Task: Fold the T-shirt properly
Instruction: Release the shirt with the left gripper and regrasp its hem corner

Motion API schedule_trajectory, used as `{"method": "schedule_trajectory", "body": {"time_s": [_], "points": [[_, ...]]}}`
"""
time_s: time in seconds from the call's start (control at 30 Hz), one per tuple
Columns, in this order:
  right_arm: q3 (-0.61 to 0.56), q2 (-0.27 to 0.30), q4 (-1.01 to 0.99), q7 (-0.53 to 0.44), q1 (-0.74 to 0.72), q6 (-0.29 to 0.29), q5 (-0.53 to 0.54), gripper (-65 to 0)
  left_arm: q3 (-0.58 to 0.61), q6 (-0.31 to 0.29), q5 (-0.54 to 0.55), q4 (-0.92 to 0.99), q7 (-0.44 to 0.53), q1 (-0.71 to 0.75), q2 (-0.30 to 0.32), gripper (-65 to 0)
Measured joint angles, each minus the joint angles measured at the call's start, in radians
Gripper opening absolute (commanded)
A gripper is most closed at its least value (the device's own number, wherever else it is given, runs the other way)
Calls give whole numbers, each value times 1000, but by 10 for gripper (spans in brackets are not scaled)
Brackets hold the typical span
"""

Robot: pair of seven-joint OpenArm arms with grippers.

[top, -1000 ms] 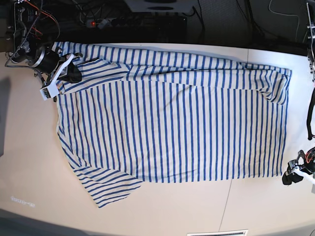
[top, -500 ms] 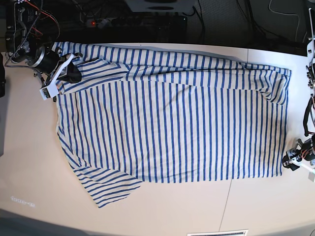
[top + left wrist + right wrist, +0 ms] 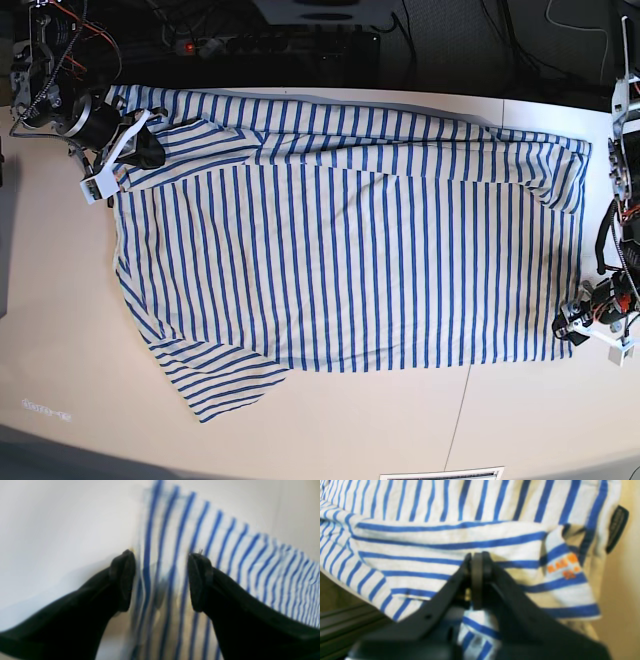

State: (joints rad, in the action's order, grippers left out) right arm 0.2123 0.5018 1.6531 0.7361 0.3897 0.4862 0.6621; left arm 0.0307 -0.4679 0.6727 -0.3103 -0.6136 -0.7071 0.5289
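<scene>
Left wrist: the left tool (image 3: 161, 580) gapes astride the shirt's (image 3: 225, 562) hem corner, set to pinch it.

Right wrist: the right tool (image 3: 477, 580) is shut on nothing, hovering above the sleeve near the orange mark (image 3: 563, 566).

Base: the shirt lies spread across the counter (image 3: 330, 425), one edge folded over, both tools at opposite ends, likely for lifting together.

Both grippers carry matte black fingers with rounded, thicker pad tips: left gripper (image 3: 161, 580), right gripper (image 3: 477, 580). In base view each wrist shows white bracket parts, a dark cylindrical joint housing, exposed red and black wiring, and bare metal frame pieces.
</scene>
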Motion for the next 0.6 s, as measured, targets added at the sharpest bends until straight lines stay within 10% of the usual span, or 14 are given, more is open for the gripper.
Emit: {"method": "schedule_trajectory", "body": {"time_s": [0.33, 0.6], "points": [[0, 0, 0, 2, 0, 0, 0, -650, -4, 0, 17, -5, -34, -8, -53, -286], [0, 0, 0, 2, -1, 0, 0, -650, -3, -34, -15, -1, 54, 8, -61, -650]]}}
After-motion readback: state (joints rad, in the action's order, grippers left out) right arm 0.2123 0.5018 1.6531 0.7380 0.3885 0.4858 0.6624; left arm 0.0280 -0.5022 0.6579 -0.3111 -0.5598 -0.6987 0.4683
